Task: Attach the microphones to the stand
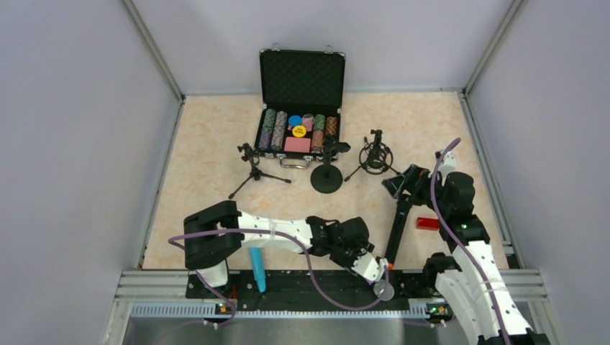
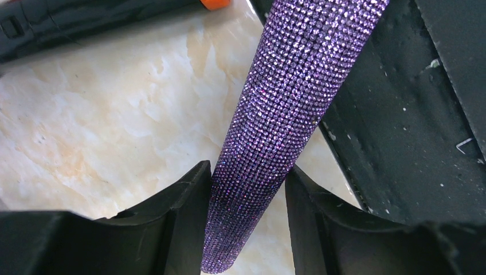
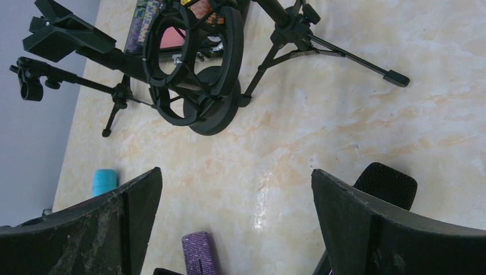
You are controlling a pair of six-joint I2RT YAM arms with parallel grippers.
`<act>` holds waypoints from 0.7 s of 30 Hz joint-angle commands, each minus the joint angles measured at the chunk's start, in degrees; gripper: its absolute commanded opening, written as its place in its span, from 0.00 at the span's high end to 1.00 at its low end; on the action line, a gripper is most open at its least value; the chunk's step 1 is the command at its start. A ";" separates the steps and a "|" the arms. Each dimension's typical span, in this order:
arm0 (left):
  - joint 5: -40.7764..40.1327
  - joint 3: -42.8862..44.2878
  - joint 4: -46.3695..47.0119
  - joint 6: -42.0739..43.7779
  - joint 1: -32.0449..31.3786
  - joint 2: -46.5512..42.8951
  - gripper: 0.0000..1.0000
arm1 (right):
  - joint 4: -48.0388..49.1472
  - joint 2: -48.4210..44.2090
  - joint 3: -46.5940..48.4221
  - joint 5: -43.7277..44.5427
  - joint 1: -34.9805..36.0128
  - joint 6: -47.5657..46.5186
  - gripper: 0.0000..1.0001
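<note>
- Between my left jaws: purple microphone (image 2: 275, 143), gripped, at the table's (image 2: 86, 126) near edge.
- My right jaws: wide open, empty, beside the black microphone (image 1: 395, 226).
- Three stands (image 1: 327, 172): all bare; nothing attached yet.
- Turquoise microphone (image 1: 257, 269): lying at the near edge, untouched.

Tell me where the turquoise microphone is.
In the top view the turquoise microphone lies at the table's near edge on the left, beneath the left arm, just right of its base.

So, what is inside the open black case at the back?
Rows of poker chips, a yellow disc and a pink box. A stand's clip covers the case's front right corner.
</note>
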 commanded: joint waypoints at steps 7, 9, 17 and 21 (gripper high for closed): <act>-1.01 -14.42 6.04 -10.29 1.27 -11.69 1.00 | 3.16 1.95 -0.01 -0.95 -0.38 0.78 0.01; -2.27 -17.12 7.91 -13.60 2.01 -14.34 1.00 | 3.42 1.83 -0.29 -0.91 -0.31 0.90 0.01; -2.99 -22.93 12.01 -23.61 7.13 -21.49 1.00 | 3.80 1.84 0.01 -0.59 -0.39 1.18 0.01; -3.54 -22.79 11.69 -26.38 9.75 -22.00 1.00 | 4.14 1.89 0.08 -0.60 -0.39 1.20 0.01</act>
